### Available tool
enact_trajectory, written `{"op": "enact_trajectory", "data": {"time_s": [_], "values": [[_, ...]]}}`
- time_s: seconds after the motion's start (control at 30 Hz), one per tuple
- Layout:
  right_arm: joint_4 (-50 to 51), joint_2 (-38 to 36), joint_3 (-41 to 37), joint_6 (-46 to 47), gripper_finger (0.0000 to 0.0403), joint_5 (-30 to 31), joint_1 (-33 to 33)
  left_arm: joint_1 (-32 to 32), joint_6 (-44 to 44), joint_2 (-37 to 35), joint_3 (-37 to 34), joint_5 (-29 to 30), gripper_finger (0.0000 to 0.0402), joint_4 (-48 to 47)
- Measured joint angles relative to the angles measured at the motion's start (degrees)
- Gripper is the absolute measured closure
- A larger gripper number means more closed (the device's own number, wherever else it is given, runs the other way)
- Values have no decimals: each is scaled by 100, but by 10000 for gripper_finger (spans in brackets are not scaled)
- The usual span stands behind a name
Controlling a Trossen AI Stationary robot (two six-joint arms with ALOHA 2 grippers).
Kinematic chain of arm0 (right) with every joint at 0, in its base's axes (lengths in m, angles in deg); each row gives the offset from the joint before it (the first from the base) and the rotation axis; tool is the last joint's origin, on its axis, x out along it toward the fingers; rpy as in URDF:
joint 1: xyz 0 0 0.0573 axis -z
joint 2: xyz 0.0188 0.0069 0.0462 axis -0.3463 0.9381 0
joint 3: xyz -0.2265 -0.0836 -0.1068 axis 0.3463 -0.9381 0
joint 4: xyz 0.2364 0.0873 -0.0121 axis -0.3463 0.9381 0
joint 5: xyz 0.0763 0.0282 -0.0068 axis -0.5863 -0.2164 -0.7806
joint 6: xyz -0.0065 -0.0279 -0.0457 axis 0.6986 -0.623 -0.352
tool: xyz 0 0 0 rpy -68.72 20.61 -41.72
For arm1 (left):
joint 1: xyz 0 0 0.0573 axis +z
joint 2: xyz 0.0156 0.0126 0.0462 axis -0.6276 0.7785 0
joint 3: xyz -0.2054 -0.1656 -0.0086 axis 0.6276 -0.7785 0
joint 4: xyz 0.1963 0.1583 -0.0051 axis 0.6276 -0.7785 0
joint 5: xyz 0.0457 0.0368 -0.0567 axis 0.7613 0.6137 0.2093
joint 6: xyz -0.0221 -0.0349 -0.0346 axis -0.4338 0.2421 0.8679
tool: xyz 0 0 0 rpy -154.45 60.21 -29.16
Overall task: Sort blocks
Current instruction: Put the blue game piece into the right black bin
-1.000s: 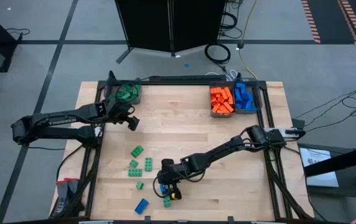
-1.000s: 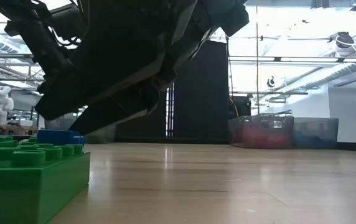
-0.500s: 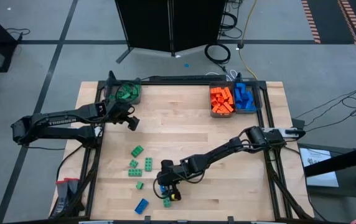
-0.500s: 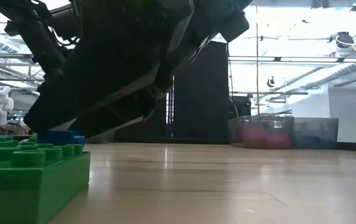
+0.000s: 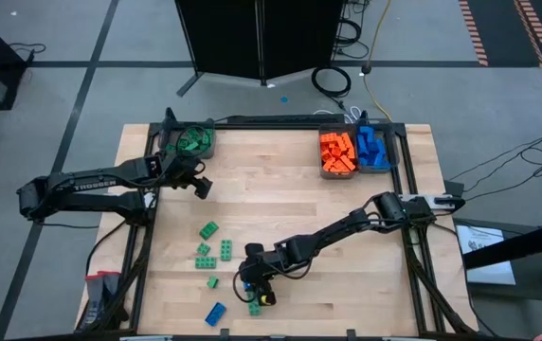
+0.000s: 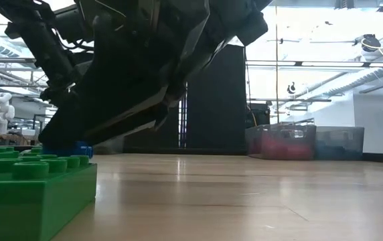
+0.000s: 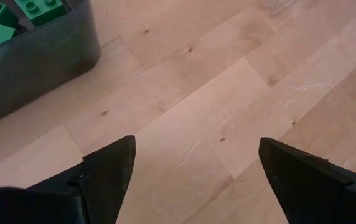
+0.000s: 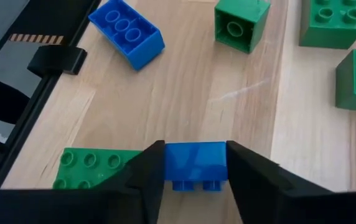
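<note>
Near the table's front edge, my right gripper [image 8: 195, 163] has its fingers pinching a small blue block [image 8: 195, 163], one finger against each side of it, low over the wood. Just beside it lies a green block [image 8: 94, 167]; a longer blue block [image 8: 127, 32] sits a bit farther off, more green blocks [image 5: 208, 250] loose mid-table. My left gripper [image 7: 193, 171] hovers by the green bin [image 5: 192, 142] at the back-left corner, fingers spread wide, nothing between them. Orange bin [image 5: 336, 152] and blue bin [image 5: 373, 147] stand back right, both loaded.
</note>
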Motion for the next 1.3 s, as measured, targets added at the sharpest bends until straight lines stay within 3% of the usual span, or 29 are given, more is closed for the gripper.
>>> {"op": "enact_trajectory", "data": {"time_s": [0.23,0.4,0.67,0.83,1.03,1.3], "values": [[70,-21,3,66,292,16,7,0,1,-1,0,10,59,0],[249,-108,5,154,314,451,55,0,0,-2,0,12,59,0],[474,-225,-4,48,367,449,455,0,-1,-2,0,14,59,0],[683,-225,-4,127,378,280,619,0,0,0,0,14,59,-2],[525,-663,-11,64,354,-471,719,0,-32,-2,0,14,59,-2],[481,-1078,0,-354,241,-354,549,0,-48,-1,0,78,59,4]]}}
